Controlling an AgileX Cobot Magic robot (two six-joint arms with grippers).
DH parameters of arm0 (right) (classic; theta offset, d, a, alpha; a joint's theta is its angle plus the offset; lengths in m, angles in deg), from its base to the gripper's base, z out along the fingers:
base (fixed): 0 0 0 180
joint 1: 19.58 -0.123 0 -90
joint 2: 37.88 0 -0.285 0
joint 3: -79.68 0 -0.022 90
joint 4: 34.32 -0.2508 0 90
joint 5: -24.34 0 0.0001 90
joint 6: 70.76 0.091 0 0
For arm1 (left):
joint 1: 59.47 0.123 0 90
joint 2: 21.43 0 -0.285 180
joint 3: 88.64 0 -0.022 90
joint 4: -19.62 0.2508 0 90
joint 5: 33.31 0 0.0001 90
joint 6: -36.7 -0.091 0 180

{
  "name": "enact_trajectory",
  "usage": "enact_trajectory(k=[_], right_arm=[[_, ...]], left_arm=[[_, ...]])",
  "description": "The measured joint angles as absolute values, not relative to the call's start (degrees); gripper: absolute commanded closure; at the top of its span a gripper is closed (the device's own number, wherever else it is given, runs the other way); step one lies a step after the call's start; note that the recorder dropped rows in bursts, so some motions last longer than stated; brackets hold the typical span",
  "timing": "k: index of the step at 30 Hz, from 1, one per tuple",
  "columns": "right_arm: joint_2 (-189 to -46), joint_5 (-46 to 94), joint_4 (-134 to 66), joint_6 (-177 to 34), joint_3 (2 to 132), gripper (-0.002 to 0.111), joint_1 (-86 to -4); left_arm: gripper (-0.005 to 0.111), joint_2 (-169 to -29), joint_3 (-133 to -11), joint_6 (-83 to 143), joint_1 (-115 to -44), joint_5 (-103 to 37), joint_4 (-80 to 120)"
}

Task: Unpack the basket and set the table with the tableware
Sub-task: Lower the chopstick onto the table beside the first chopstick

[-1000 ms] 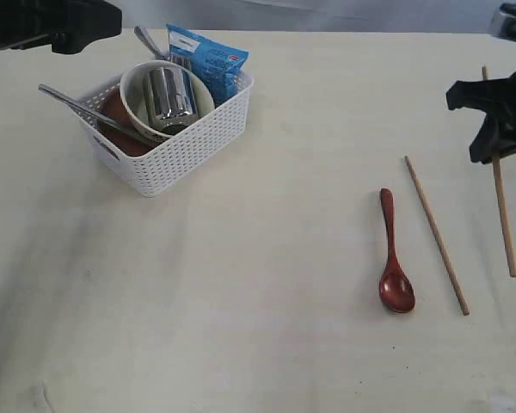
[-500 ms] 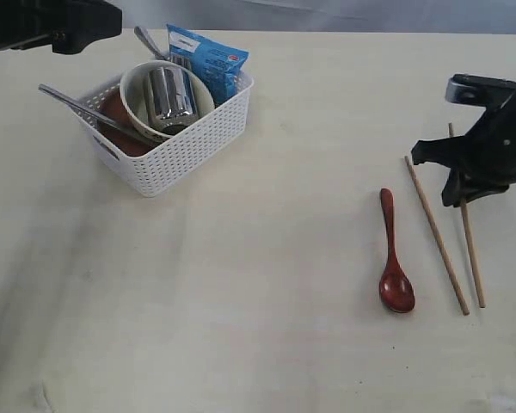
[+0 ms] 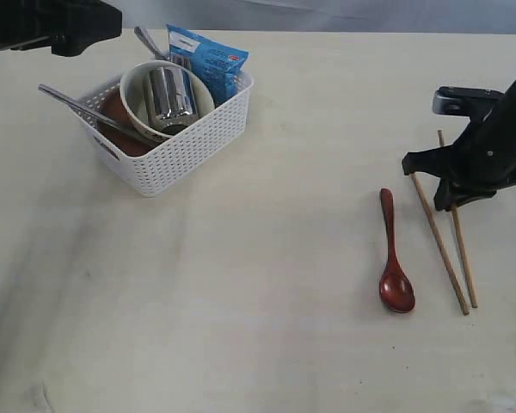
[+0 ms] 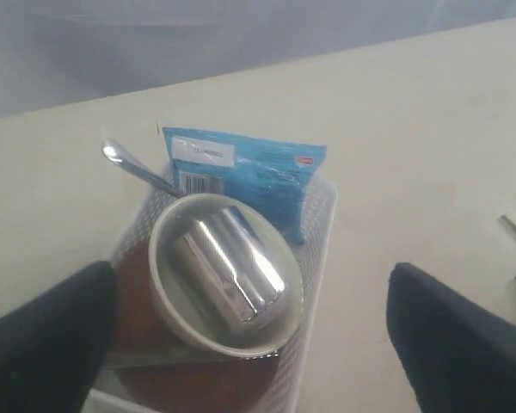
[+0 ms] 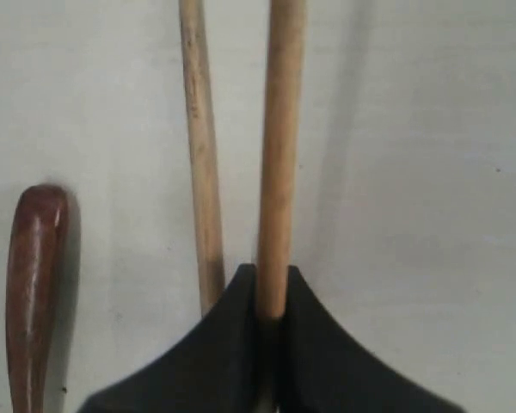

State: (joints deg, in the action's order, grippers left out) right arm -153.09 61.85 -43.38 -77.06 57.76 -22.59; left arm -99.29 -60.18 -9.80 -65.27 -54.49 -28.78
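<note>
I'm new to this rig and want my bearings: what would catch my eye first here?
On the right, the right end effector is shut on one chopstick, close beside the second chopstick and the dark red spoon lying on the table. At upper left stands the white basket, with a shiny steel cup lying in a cream bowl and a blue snack packet beside them.

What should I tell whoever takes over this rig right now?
Right hand: shut on the held chopstick, close beside the other chopstick.
Left hand: open, holding nothing, above the basket.
Done: spoon and other chopstick lie on the table, right side.
Left: release the held chopstick, then unpack the bowl, the cup inside it, the steel cutlery and the plate. The blue packet is also in the basket.
</note>
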Motion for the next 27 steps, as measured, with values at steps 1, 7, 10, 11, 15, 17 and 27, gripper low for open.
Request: enact_trajectory(k=[1, 7, 10, 11, 15, 17, 27], right_arm=[[-153.1, 61.8, -43.3, -77.1, 57.8, 0.108, -22.6], [-153.1, 61.5, -42.5, -77.1, 57.8, 0.108, -22.6], [-153.1, 61.4, -42.4, -77.1, 57.8, 0.108, -22.6], [-153.1, 61.4, -42.4, -77.1, 57.8, 0.108, -22.6], [-153.1, 61.4, -42.4, -77.1, 57.8, 0.108, -22.6], [-153.1, 61.4, -42.4, -77.1, 57.8, 0.108, -22.6], [-153.1, 61.9, -42.4, -77.1, 57.8, 0.069, -22.6]], left_arm=[[0.027, -99.3, -60.2, -9.8, -65.3, -54.5, -28.8], [0.027, -99.3, -60.2, -10.1, -65.3, -54.5, -28.8], [0.027, -99.3, -60.2, -10.1, -65.3, -54.5, -28.8], [0.027, -99.3, -60.2, -10.1, -65.3, -54.5, -28.8], [0.027, -99.3, -60.2, -10.1, -65.3, -54.7, -28.8], [0.027, -99.3, -60.2, -10.1, -65.3, -54.9, -28.8], [0.027, -99.3, -60.2, -10.2, -65.3, -55.3, -28.8]])
